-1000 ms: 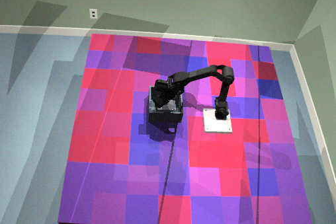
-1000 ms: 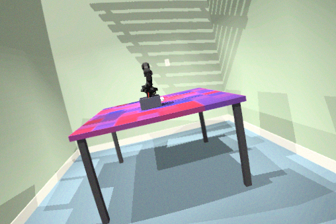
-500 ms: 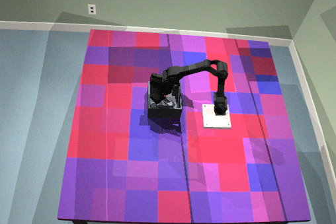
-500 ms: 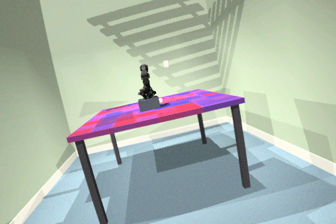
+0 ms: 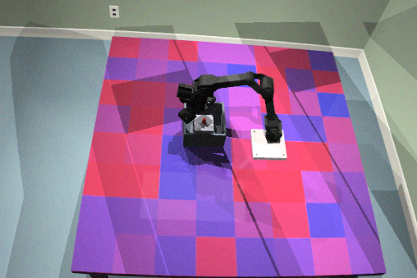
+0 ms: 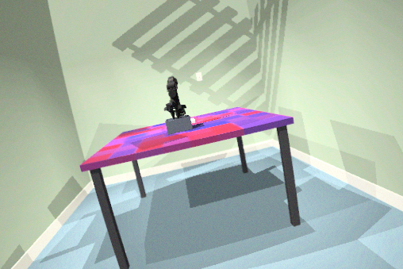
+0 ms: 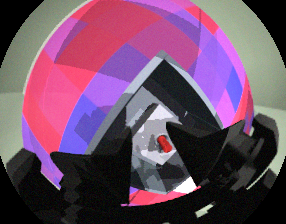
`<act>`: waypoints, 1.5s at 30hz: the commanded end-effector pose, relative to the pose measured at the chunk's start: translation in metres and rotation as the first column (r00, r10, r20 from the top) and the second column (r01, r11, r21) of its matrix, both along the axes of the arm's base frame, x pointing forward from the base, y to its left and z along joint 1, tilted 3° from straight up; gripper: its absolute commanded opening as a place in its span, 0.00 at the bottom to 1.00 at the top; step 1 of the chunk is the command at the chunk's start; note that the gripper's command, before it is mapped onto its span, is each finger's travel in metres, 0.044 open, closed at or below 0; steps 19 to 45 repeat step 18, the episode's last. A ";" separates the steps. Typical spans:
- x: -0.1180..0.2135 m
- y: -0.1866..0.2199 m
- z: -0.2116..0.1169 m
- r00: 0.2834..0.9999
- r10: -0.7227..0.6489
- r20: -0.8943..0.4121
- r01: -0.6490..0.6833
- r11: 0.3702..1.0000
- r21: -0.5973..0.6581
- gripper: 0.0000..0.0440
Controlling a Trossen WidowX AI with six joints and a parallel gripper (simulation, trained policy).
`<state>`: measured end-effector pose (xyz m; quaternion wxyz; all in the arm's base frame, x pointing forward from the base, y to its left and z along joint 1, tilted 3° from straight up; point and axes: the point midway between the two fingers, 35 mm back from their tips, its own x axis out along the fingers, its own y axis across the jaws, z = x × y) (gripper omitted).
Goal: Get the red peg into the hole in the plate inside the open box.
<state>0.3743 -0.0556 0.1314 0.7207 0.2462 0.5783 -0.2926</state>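
The red peg [image 5: 203, 120] [image 7: 165, 144] stands in the white plate [image 5: 198, 127] [image 7: 163, 113] at the bottom of the open dark box [image 5: 203, 141] [image 6: 179, 125] [image 7: 179, 90]. Only a short red stub shows above the plate, near its middle; how deep it sits is hard to tell. The box walls hide it in the exterior view. My gripper [image 5: 199, 109] [image 6: 178, 115] [image 7: 149, 127] is partly open and empty, above the box. In the wrist view its black fingers stand apart, and the peg shows beyond them, closer to the right finger.
The arm's base stands on a white mounting plate [image 5: 268, 150] to the right of the box in the top view. The arm arches from there over to the box. The box walls rise around the plate and peg. The checkered table [image 5: 215, 256] [image 6: 214, 130] carries everything.
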 end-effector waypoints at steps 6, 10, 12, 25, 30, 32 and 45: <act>0.017 0.004 0.017 0.999 -0.023 -0.049 0.025 0.999 0.041 0.50; 0.022 0.007 0.025 0.996 -0.037 -0.083 0.042 0.998 0.057 0.52; 0.024 0.009 0.029 0.994 -0.044 -0.101 0.050 0.997 0.064 0.52; 0.026 0.017 0.038 0.986 -0.061 -0.152 0.074 0.994 0.079 0.54; 0.026 0.017 0.038 0.986 -0.061 -0.152 0.074 0.994 0.079 0.54; 0.026 0.017 0.038 0.986 -0.061 -0.152 0.074 0.994 0.079 0.54; 0.026 0.017 0.038 0.986 -0.061 -0.152 0.074 0.994 0.079 0.54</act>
